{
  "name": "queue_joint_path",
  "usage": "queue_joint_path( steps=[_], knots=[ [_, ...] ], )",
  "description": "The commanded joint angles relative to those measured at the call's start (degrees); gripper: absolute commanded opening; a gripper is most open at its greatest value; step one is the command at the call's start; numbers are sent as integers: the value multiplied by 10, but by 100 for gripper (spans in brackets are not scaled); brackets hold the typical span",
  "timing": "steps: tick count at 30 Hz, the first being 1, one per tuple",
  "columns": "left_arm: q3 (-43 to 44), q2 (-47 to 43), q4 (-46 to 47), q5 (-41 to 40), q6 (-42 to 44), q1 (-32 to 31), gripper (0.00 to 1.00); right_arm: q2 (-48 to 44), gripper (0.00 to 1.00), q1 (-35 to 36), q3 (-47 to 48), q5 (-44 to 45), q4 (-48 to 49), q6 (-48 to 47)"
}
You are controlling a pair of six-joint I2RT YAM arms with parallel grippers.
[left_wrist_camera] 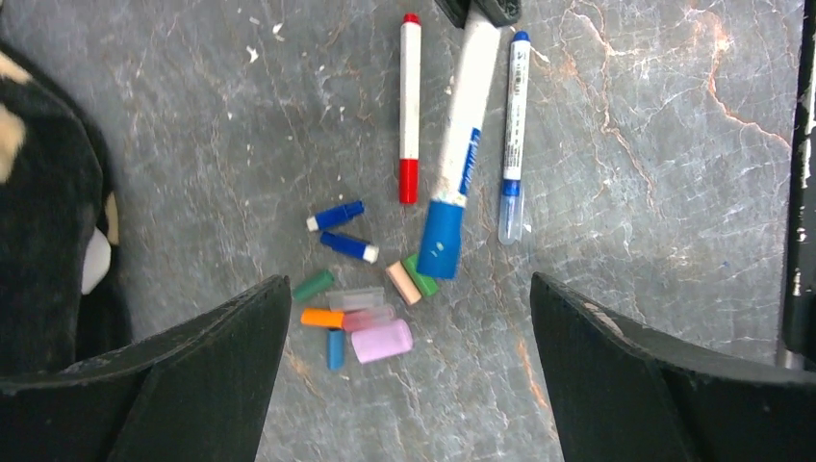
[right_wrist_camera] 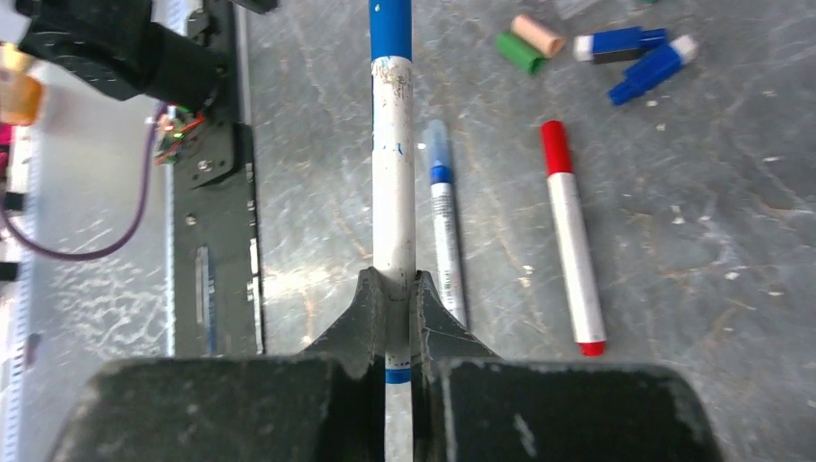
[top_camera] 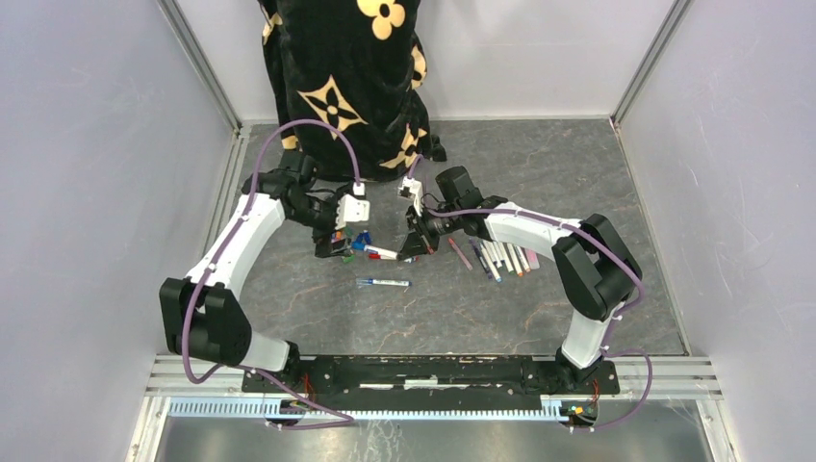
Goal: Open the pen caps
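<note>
Nearest the arm bases, a slim blue pen (top_camera: 383, 283) lies flat on the grey tabletop (top_camera: 539, 318), its long axis running left to right. Just beyond it the right jaws are clenched on the white barrel of a blue-capped pen (right_wrist_camera: 393, 192). The right wrist view shows that grip plainly: the barrel is pinched at its rear and the pen runs straight out from the jaws, with its blue cap (right_wrist_camera: 390, 29) at the far end. From above, that axis lies across the tabletop, capped end aimed at the left arm (top_camera: 241, 241).

The left jaws are released and spread wide, hovering over the loose caps (left_wrist_camera: 361, 308). Only the left wrist view sorts these out: orange, pink, green, peach and clear stubs, plus two blue-and-white ones. There the held pen slants in from the top and its blue cap reaches the edge of the cluster. A red pen (left_wrist_camera: 410, 106) lies alongside, red cap end toward the cluster.

Only the overhead view catches the row of pens (top_camera: 500, 258) to the right, lying side by side. Farthest back is a black flower-print cloth (top_camera: 346, 77).
</note>
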Motion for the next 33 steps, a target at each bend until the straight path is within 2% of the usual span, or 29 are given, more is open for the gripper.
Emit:
queue_joint_path(
  steps=[1,7,12,15,21,29,31,32,33],
  knots=[
    [-12,-24,53,-29,37,-39,97,-26,0,1,10,-80,-18,9],
    [-1,-3,18,-51,63,-59,91,-33,0,1,13,-95,-16,15],
    [-1,10,3,-68,68,-64,74,-35,0,1,14,-97,-16,14],
    [-7,11,0,-79,74,-69,68,-36,0,1,17,-100,-16,16],
    [-10,18,-7,-68,68,-86,48,-36,0,1,15,-101,9,39],
    [-16,33,-12,-77,60,-101,38,-37,0,1,10,-103,24,56],
    [-14,34,-14,-81,59,-104,28,-35,0,1,10,-104,25,58],
    [-13,34,-15,-83,60,-105,20,-34,0,1,10,-104,24,58],
    [-11,34,-16,-86,60,-106,8,-33,0,1,10,-104,24,58]
  ],
)
